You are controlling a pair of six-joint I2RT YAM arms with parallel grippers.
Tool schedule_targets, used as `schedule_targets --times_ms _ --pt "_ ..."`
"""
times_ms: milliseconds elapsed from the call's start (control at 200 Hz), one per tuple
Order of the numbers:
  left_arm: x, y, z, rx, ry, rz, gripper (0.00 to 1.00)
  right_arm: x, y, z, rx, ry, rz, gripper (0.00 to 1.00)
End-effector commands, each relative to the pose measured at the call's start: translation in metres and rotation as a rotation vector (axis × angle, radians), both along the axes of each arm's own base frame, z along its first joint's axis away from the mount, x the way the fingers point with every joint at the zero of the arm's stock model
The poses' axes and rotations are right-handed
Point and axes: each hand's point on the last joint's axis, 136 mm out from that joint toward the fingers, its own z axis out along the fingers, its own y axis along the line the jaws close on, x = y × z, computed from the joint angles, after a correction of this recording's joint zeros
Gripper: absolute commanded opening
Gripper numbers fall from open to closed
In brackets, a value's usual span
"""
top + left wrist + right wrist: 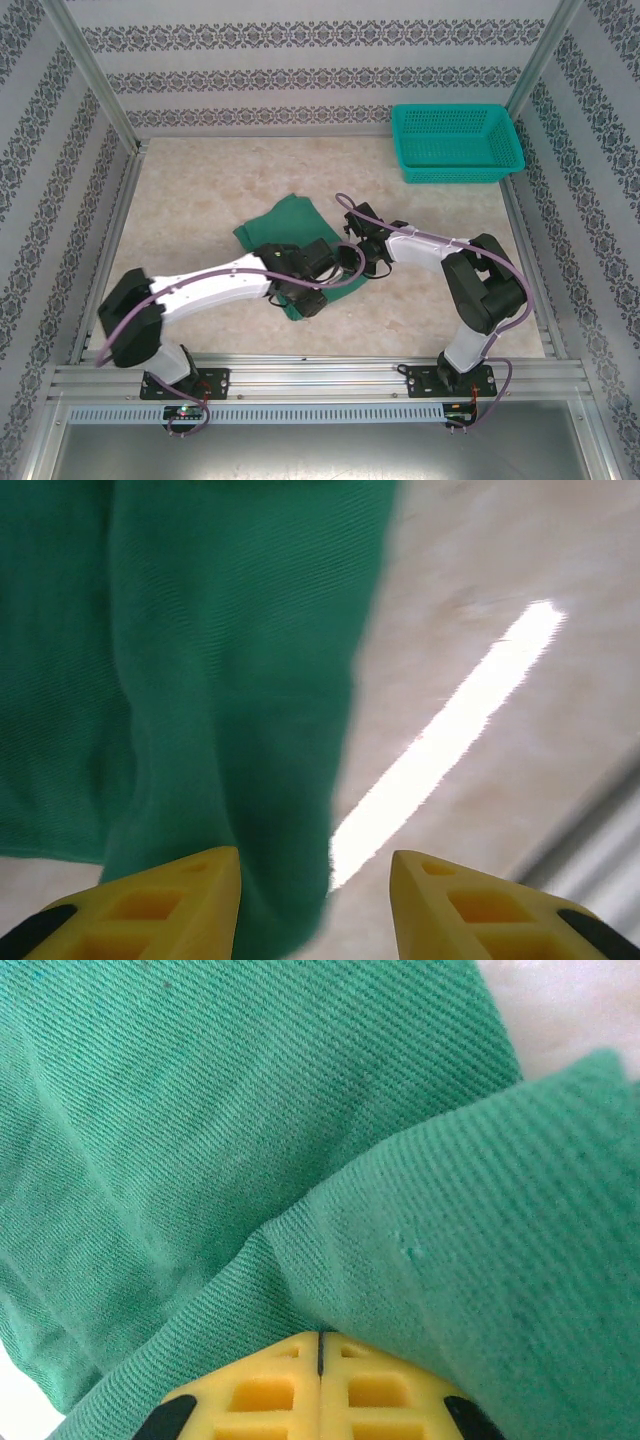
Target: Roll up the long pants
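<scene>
Nearest the surface's (190, 190) near edge, the left fingers (170, 905) stood apart, with the edge of the long pants (285, 225) lying loose below them. Just beyond, the right fingers (345, 1390) were together against a crease; I could not tell whether they pinched any cloth. The pants lay bunched mid-surface, folded small but not visibly rolled, so most of the rolling seemed undone. A teal basket (455, 145) sat at the far right corner.
</scene>
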Motion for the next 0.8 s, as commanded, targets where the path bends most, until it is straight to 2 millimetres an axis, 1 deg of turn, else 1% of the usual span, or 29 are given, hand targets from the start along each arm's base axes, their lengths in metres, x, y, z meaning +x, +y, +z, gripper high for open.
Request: schedule_targets --times_ms 0,65,130,170,200,260,305,355,380,440,490,560,634,714,794 --pt "0.030 0.034 -0.029 0.173 -0.067 0.122 0.43 -0.008 -0.004 -0.015 -0.025 0.039 -0.010 0.00" --pt "0.038 0.047 -0.042 0.203 -0.038 0.199 0.43 -0.010 -0.006 -0.015 -0.027 0.036 -0.009 0.00" --pt "0.040 0.056 -0.055 0.234 0.018 0.247 0.41 -0.012 -0.008 -0.016 -0.031 0.039 -0.009 0.00" --pt "0.041 0.061 -0.059 0.261 0.017 0.261 0.40 -0.012 -0.009 -0.016 -0.033 0.036 -0.008 0.00" --pt "0.041 0.060 -0.059 0.266 0.019 0.258 0.39 -0.013 -0.009 -0.016 -0.035 0.034 -0.006 0.00" --pt "0.042 0.053 -0.052 0.241 0.005 0.246 0.38 -0.014 -0.010 -0.017 -0.039 0.034 -0.006 0.00" --pt "0.042 0.045 -0.043 0.203 -0.025 0.217 0.39 -0.014 -0.010 -0.017 -0.036 0.034 -0.005 0.00" --pt "0.041 0.033 -0.027 0.161 -0.092 0.165 0.42 -0.015 -0.010 -0.017 -0.032 0.034 -0.005 0.00" --pt "0.037 0.028 -0.020 0.140 -0.122 0.131 0.45 -0.015 -0.010 -0.018 -0.031 0.035 -0.004 0.00" --pt "0.030 0.016 -0.003 0.089 -0.199 0.054 0.48 -0.016 -0.010 -0.021 -0.033 0.040 -0.008 0.00" --pt "0.022 0.012 0.006 0.067 -0.243 0.000 0.51 -0.016 -0.011 -0.023 -0.037 0.043 -0.007 0.00" --pt "0.017 0.014 0.006 0.088 -0.246 -0.033 0.52 -0.017 -0.010 -0.025 -0.035 0.050 -0.005 0.00" --pt "0.015 0.019 -0.004 0.161 -0.251 -0.074 0.52 -0.017 -0.009 -0.025 -0.029 0.048 -0.003 0.00" --pt "0.025 0.019 -0.012 0.235 -0.323 -0.104 0.54 -0.017 -0.008 -0.025 -0.022 0.045 -0.003 0.00" --pt "0.040 0.016 -0.021 0.289 -0.381 -0.119 0.57 -0.017 -0.007 -0.024 -0.018 0.041 -0.004 0.00"
